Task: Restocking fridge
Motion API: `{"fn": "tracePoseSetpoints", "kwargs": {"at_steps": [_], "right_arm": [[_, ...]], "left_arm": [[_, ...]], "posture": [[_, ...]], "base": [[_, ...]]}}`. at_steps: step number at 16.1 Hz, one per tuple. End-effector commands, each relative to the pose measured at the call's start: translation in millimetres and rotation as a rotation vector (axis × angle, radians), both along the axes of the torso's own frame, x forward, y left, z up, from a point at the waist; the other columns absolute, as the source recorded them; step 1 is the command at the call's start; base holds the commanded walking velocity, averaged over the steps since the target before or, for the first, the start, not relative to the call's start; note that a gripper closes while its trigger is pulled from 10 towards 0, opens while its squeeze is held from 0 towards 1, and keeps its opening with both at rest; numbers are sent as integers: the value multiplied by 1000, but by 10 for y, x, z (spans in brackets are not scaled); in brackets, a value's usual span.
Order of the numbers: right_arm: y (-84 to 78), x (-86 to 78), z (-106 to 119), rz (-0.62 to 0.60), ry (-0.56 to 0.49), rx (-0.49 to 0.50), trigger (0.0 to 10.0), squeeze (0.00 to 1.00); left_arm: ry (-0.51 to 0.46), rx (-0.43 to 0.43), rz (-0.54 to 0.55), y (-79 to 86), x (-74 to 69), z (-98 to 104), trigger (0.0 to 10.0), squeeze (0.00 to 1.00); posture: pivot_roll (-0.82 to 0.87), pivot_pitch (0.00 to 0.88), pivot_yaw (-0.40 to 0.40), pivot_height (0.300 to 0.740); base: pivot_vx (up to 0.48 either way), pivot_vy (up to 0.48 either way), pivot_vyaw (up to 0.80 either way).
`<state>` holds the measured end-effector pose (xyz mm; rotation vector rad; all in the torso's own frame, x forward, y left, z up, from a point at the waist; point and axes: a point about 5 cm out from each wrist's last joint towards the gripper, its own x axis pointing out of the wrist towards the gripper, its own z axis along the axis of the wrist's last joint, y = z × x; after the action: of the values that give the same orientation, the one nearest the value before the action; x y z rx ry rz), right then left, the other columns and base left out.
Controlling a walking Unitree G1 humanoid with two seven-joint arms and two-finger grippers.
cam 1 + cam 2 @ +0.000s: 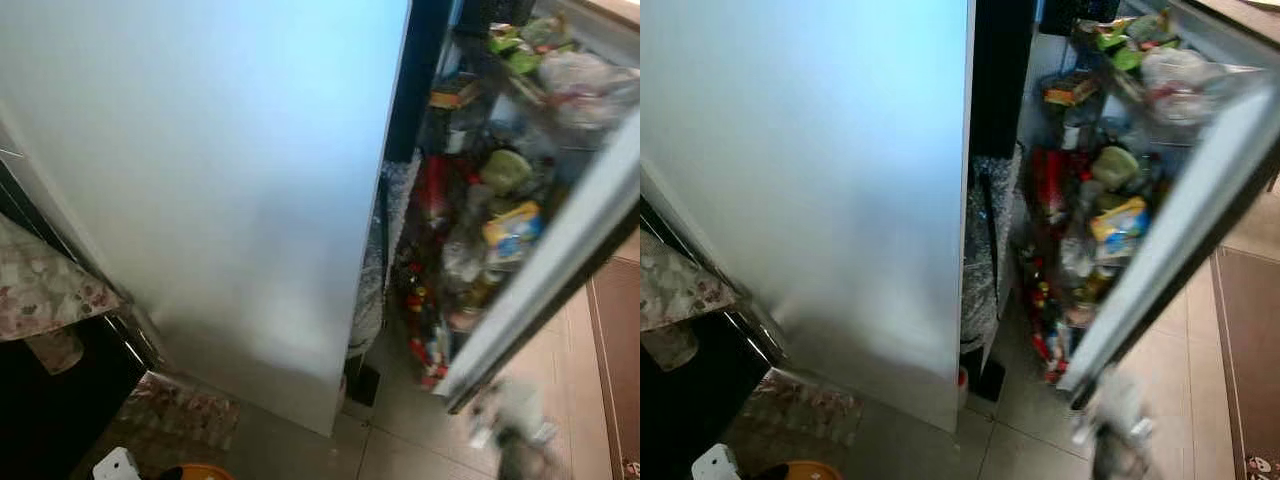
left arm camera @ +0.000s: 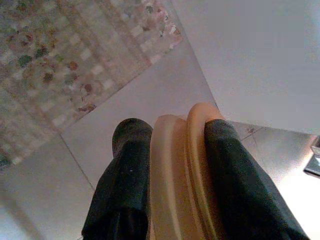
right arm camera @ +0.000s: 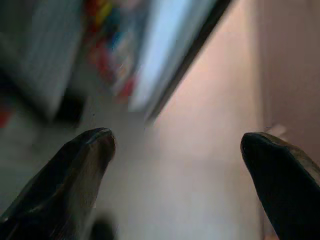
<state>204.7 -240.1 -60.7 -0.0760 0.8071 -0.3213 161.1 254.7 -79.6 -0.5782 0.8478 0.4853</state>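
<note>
The fridge's tall pale door (image 1: pixel 250 180) stands closed on the left. To the right, another fridge door (image 1: pixel 560 250) hangs open, its shelves (image 1: pixel 480 220) crammed with bottles, packets and bags. My left gripper (image 2: pixel 177 130) is shut on a pale orange round item (image 2: pixel 175 190), held edge-on between the black fingers; its orange rim (image 1: pixel 195 472) peeks in at the bottom of the left eye view. My right gripper (image 3: pixel 177 140) is open with nothing between its fingers, low over the tiled floor by the open door's bottom corner, and looks blurred (image 1: pixel 515 435).
A table with a patterned cloth (image 1: pixel 40 290) stands at the left. A patterned mat (image 1: pixel 185 405) lies on the floor before the closed door. A brown rug (image 1: pixel 615 340) lies to the right. A small black object (image 1: pixel 362 383) sits at the fridge's foot.
</note>
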Motion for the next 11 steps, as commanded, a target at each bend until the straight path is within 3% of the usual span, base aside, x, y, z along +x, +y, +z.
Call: {"fn": "tracePoseSetpoints", "kwargs": {"at_steps": [1,2,3,5,8,11], "right_arm": [[77,-183,-132,54,102,35,10000,0],[150,-395,-255,55,190,65,10000,0],[184,-500,-307,69,233,64,10000,0],[256,-597,-359,76,256,97,10000,0],[300,-609,-368,100,250,106,10000,0],[300,-492,-322,128,218,103,10000,0]], "left_arm": [[33,13,2,25,-74,-26,10000,0],[32,13,7,34,-76,-24,10000,0],[34,14,9,37,-79,-25,10000,0],[35,2,22,37,-87,-28,10000,0],[27,-9,23,39,-92,-28,10000,0],[38,18,-13,67,-111,-25,10000,0]], "posture": [[33,0,32,740],[31,0,32,740],[31,0,32,740],[33,0,34,740],[21,0,36,740],[20,0,32,740]], "base": [[0,0,0],[0,0,0],[0,0,0],[0,0,0],[0,0,0],[0,-94,0]]}}
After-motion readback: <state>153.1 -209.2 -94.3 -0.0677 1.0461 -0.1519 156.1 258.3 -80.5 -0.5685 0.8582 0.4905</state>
